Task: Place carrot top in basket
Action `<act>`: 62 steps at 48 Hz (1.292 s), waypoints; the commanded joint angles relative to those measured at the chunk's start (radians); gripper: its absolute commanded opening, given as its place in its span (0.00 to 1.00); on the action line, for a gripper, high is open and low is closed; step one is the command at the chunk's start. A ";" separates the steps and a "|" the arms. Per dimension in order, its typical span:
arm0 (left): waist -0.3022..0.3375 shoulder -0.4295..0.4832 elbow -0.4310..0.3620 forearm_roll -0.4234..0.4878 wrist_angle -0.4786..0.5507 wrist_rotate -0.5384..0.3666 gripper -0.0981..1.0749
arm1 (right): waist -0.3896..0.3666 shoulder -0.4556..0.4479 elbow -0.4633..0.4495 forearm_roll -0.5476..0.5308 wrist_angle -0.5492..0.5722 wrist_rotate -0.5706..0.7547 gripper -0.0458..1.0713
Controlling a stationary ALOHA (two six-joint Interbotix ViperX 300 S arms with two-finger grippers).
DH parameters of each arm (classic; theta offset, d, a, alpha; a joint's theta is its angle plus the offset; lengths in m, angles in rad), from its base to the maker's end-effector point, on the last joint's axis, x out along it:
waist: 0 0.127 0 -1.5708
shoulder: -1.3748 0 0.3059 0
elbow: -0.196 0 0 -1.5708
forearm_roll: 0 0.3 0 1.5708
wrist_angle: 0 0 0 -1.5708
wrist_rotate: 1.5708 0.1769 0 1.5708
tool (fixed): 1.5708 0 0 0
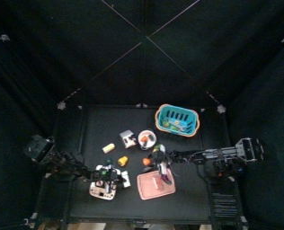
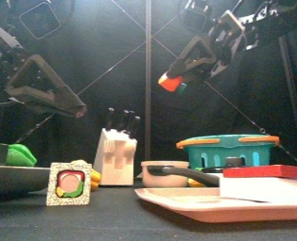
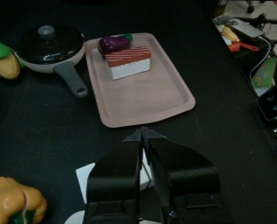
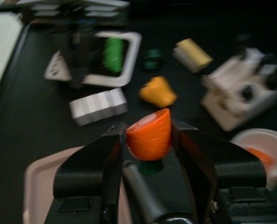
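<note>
Orange and cone-shaped, the plastic carrot top (image 4: 151, 134) sits clamped between the two black jaws of the right gripper (image 2: 177, 78), which are closed down to the width of the piece and hold it in the air well above the table. Seen from the front, the turquoise slotted plastic basket (image 2: 227, 151) stands on the table lower down and further right, apart from the carrot piece; from above, the basket (image 1: 177, 118) sits near the table's far right corner. Near the table's front lies a flat pink tray (image 3: 158, 90) carrying a red-and-white layered cake slice (image 3: 127, 60). Over the table's left side, the left gripper (image 3: 142, 140) has its jaws pressed together on nothing.
</note>
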 commanded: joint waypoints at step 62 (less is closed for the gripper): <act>0.014 0.000 -0.011 0.002 -0.009 0.000 0.51 | -0.574 0.011 0.218 0.219 -0.210 0.003 0.77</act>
